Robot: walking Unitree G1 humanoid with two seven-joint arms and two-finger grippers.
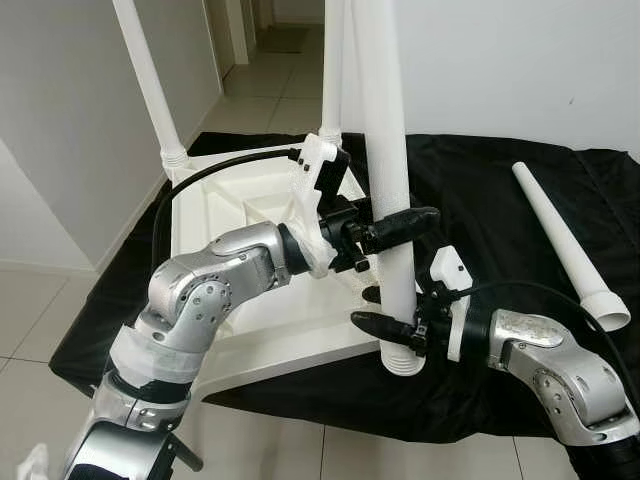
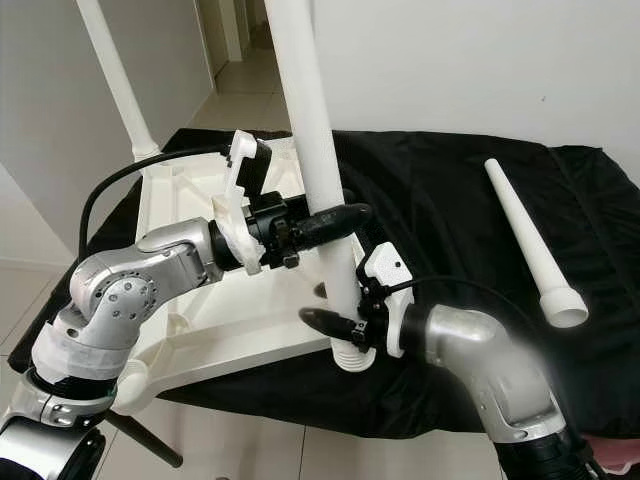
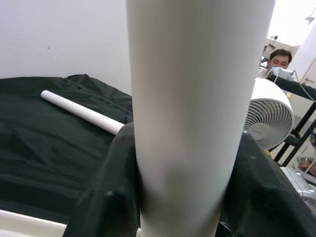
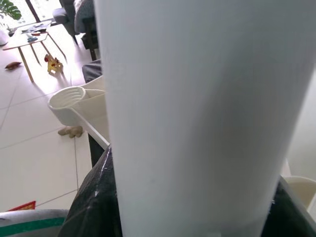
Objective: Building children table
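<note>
We saw the white plastic tabletop [image 1: 262, 330] lying upside down on a black cloth [image 1: 500, 210], its moulded underside ribbed and walled like a shallow tray. At its near corner the upright leg [image 1: 385, 150] hung in our grippers, its lower end ridged and threaded, its length smooth, round and tapering. Two more legs stood in the far corners: the far left leg [image 1: 150, 80] leaned outward from its ribbed collar, and the far right leg [image 1: 333, 70] rose partly hidden behind the upright leg.

Our left gripper [image 1: 385, 236] held the upright leg at mid-height, its black fingers closed against the leg's sides; in the left wrist view the leg ran straight up between the dark fingers [image 3: 106, 197]. Our right gripper [image 1: 392, 315] clasped the same leg lower down, just above its threaded end, one finger before it and one behind.

A spare leg [image 1: 565, 240] lay loose on the wrinkled cloth well to the right, its flared, hollow end toward us. The cloth covered a low surface over pale tiled floor [image 1: 250, 100]. In the left wrist view a white fan [image 3: 269, 116] and a seated person [image 3: 277, 58] stood beyond the cloth; in the right wrist view, a small wooden table [image 4: 27, 42].
</note>
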